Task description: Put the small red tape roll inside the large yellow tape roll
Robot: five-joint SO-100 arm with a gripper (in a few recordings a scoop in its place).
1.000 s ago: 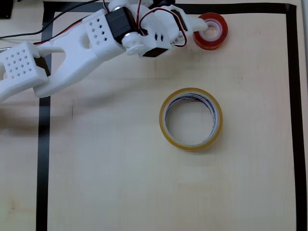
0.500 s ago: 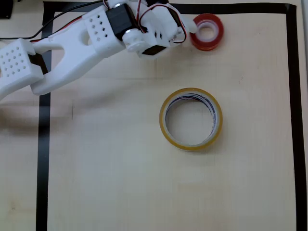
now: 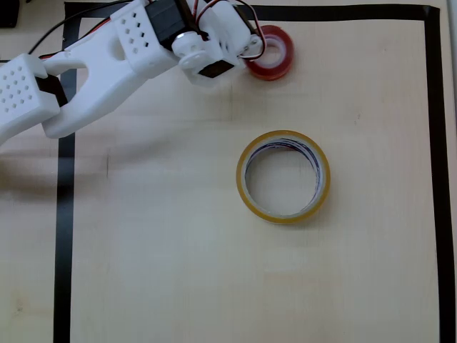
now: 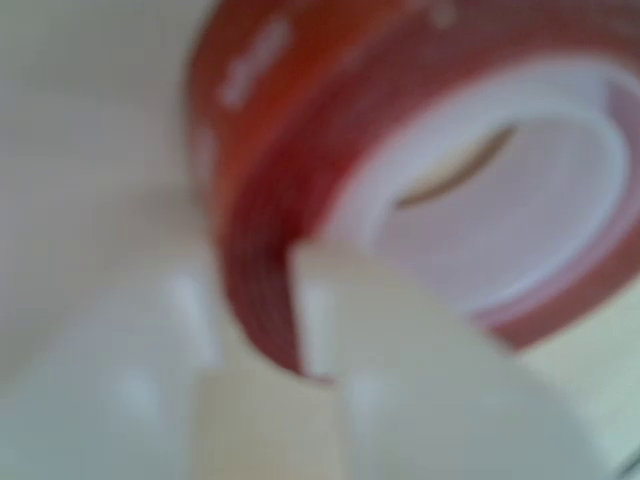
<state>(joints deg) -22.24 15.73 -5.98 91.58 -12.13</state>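
Note:
The small red tape roll (image 3: 272,52) is at the top of the overhead view, just inside the black tape border, with my white gripper (image 3: 255,48) shut on its left wall. The wrist view is blurred and close: the red roll (image 4: 300,130) with its whitish core sits against a pale finger (image 4: 420,350) that covers part of its wall. The large yellow tape roll (image 3: 283,209) lies flat mid-table, well below and slightly right of the red roll. Its wide hole shows bare table.
A black tape border (image 3: 64,214) frames the light wooden table (image 3: 164,250). My white arm (image 3: 86,71) reaches in from the upper left, with red and black wires along it.
The gripper and the red roll have moved left together along the top border by roughly a roll's width. The yellow roll has stayed put.

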